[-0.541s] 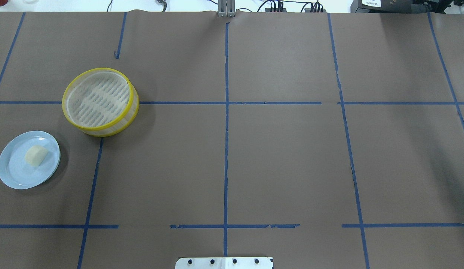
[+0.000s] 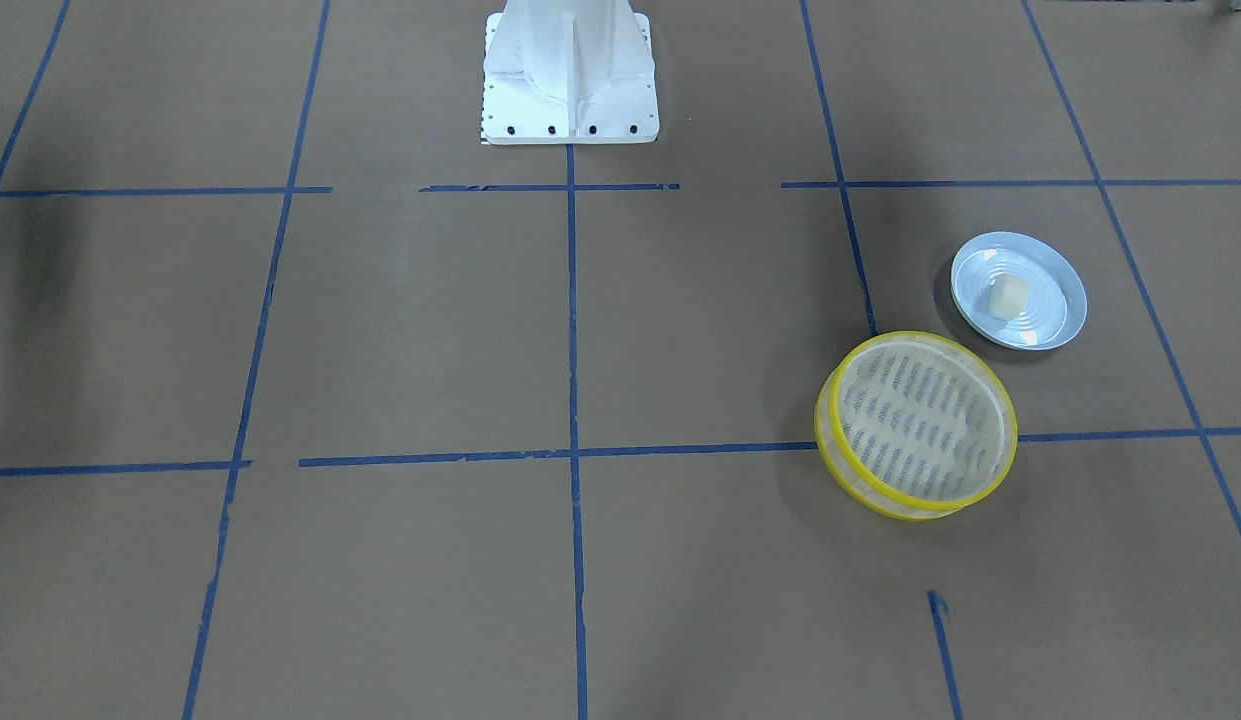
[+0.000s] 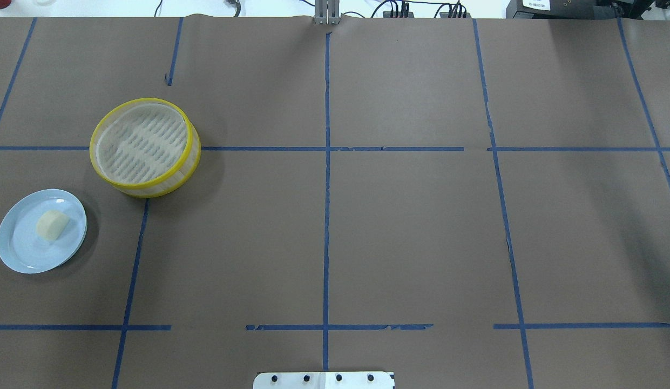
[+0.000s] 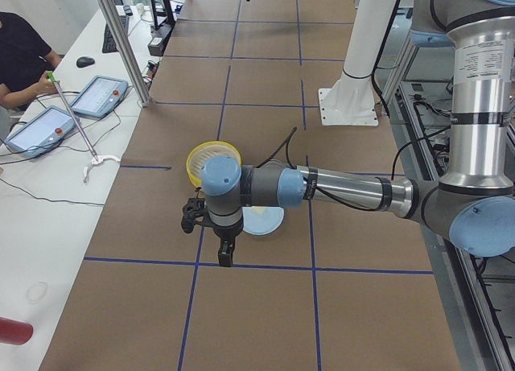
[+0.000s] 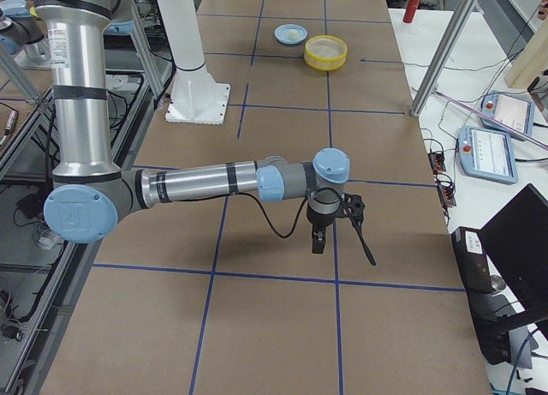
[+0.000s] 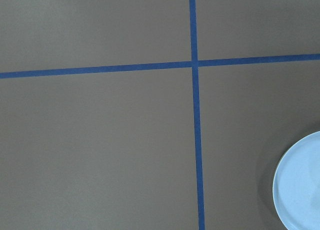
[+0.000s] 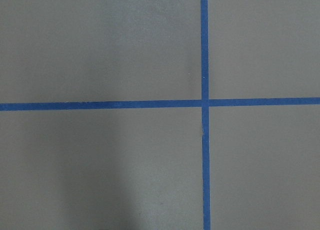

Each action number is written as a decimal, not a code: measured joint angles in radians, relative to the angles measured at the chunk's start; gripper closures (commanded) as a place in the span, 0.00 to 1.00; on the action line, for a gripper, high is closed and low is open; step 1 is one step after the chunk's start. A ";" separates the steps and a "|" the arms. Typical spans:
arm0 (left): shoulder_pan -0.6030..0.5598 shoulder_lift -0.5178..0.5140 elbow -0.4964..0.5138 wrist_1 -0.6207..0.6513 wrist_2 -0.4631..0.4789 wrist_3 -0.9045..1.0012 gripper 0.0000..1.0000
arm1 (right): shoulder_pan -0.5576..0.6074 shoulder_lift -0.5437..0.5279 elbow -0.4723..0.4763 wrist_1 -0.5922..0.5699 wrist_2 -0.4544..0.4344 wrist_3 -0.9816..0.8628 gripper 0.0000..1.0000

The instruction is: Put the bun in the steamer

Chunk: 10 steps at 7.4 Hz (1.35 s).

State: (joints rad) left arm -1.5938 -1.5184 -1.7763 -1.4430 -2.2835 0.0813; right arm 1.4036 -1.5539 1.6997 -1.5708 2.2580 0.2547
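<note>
Small cream-white rounded cylindrical bun (image 3: pixel 52 225) on glossy pale blue round plate (image 3: pixel 21 254), yellow-rimmed, slotted-floor round steamer (image 3: pixel 175 181) at its 2 o'clock seen from overhead, brown paper worktop (image 3: pixel 410 227), cannot tell either arm's jaws wide or narrow

**Brown-papered table, white bench alongside**

Table (image 3: pixel 421 216) is covered in brown paper, slightly creased. Blue tape lines (image 3: pixel 326 216) mark a grid of big rectangles, and some runs are broken or frayed. Light is even, shadows soft. Cables (image 3: pixel 399 9) sit past the far edge. A white bench (image 4: pixel 48 226) runs along one long side, with two tablet-like pendants (image 4: pixel 100 96), a mouse (image 4: pixel 84 61) and loose wires. A slanted aluminium post (image 4: pixel 121 45) rises at the table edge. The right-end view shows a black screen (image 5: pixel 522 241) in the near corner and a red bottle (image 5: pixel 415 2) at the far end.
</note>
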 measured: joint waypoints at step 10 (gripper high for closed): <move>0.421 0.095 -0.241 -0.294 0.016 -0.667 0.00 | 0.000 0.000 0.000 0.000 0.000 0.000 0.00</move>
State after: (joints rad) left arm -1.1730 -1.4238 -2.0170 -1.7370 -2.2675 -0.5853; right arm 1.4036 -1.5539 1.6996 -1.5708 2.2580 0.2547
